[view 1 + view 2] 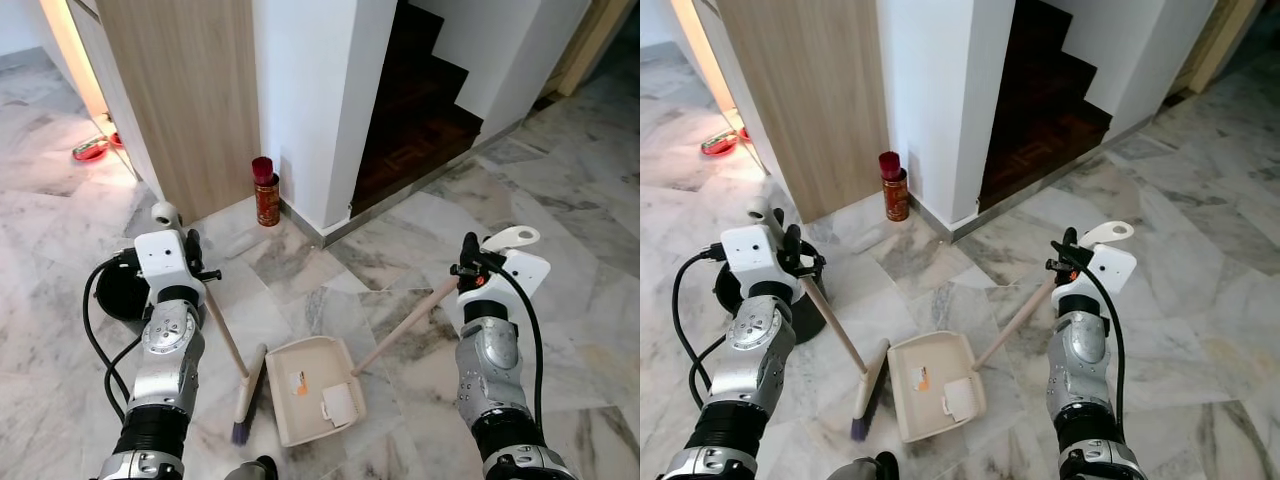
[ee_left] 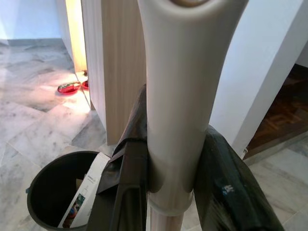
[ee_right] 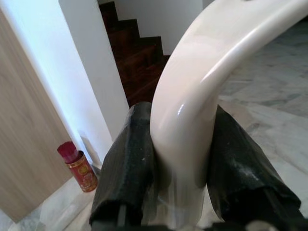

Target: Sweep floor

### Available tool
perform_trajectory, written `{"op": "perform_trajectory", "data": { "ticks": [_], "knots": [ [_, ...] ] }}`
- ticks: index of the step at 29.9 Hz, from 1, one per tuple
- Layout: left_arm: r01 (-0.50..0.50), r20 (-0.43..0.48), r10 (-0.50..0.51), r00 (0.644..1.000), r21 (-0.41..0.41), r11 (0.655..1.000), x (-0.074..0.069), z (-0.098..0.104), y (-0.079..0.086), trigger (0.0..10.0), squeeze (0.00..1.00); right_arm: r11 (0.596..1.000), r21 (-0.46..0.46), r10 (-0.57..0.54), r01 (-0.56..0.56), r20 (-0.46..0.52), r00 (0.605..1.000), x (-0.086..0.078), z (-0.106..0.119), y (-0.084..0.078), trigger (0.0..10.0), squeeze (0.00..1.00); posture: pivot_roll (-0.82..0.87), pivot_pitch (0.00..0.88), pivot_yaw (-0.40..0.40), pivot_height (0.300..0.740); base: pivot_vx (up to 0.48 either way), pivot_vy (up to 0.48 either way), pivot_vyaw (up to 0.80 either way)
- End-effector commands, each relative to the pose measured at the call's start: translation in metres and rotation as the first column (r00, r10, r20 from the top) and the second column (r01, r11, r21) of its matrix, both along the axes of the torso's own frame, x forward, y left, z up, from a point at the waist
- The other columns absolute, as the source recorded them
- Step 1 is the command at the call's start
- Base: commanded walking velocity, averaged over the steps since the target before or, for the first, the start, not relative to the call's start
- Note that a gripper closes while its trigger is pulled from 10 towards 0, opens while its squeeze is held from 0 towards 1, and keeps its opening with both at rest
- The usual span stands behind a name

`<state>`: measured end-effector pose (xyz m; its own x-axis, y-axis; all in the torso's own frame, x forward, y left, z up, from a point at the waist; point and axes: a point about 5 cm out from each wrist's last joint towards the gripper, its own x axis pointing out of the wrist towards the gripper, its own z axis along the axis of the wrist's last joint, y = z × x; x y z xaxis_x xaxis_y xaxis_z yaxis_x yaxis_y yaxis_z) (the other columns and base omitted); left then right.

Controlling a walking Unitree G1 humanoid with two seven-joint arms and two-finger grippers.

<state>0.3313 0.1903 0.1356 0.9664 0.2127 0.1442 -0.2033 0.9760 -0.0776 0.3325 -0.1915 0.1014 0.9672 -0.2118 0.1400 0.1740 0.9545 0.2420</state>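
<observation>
Both my grippers are clamped tight: the left gripper (image 1: 196, 262) around the broom (image 1: 228, 345) handle, the right gripper (image 1: 468, 262) around the dustpan (image 1: 312, 388) handle. Broom head and pan sit side by side on the marble floor (image 1: 560, 230) just ahead. Farther off, a black bin (image 1: 808, 310) stands by my left arm and a red can (image 1: 266, 192) by the wall.

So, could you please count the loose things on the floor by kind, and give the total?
Broom: 1
Dustpan: 1
Black bin: 1
Red can of red sticks: 1
Red bowls: 2, one partly hidden behind the wooden panel
Total: 6
</observation>
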Motion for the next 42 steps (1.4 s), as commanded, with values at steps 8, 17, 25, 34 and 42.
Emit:
{"op": "perform_trajectory", "data": {
  "ticks": [8,17,25,34,42],
  "knots": [
    [0.006,0.039,-0.007,0.999,0.014,1.000,0.0009,0.0099,-0.0008,10.0,0.00,1.000,0.012,-0.002,0.002,0.030,1.000,0.0017,0.0068,-0.0014,10.0,0.00,0.07,0.113,-0.054,0.740,0.000,0.286,0.00],
    [0.007,0.039,-0.008,0.999,0.018,1.000,0.0014,0.0107,-0.0002,10.0,0.00,1.000,0.017,0.007,-0.007,0.029,1.000,0.0035,0.0071,0.0020,10.0,0.00,0.08,0.106,-0.052,0.740,0.000,0.285,0.00],
    [0.008,0.039,-0.009,0.999,0.021,1.000,0.0015,0.0113,0.0002,10.0,0.00,1.000,0.018,0.007,-0.007,0.027,1.000,0.0031,0.0064,0.0020,10.0,0.00,0.08,0.110,-0.050,0.740,0.000,0.283,0.00],
    [0.008,0.037,-0.008,0.999,0.023,1.000,0.0018,0.0119,0.0004,10.0,0.00,1.000,0.012,0.006,-0.006,0.023,1.000,0.0028,0.0058,0.0019,10.0,0.00,0.08,0.116,-0.048,0.740,0.000,0.285,0.00],
    [0.005,0.038,-0.005,0.999,0.024,1.000,0.0017,0.0126,0.0011,10.0,0.00,1.000,0.016,0.011,-0.011,0.022,1.000,0.0029,0.0052,0.0041,10.0,0.00,0.09,0.121,-0.048,0.740,0.000,0.282,0.00]
  ]
}}
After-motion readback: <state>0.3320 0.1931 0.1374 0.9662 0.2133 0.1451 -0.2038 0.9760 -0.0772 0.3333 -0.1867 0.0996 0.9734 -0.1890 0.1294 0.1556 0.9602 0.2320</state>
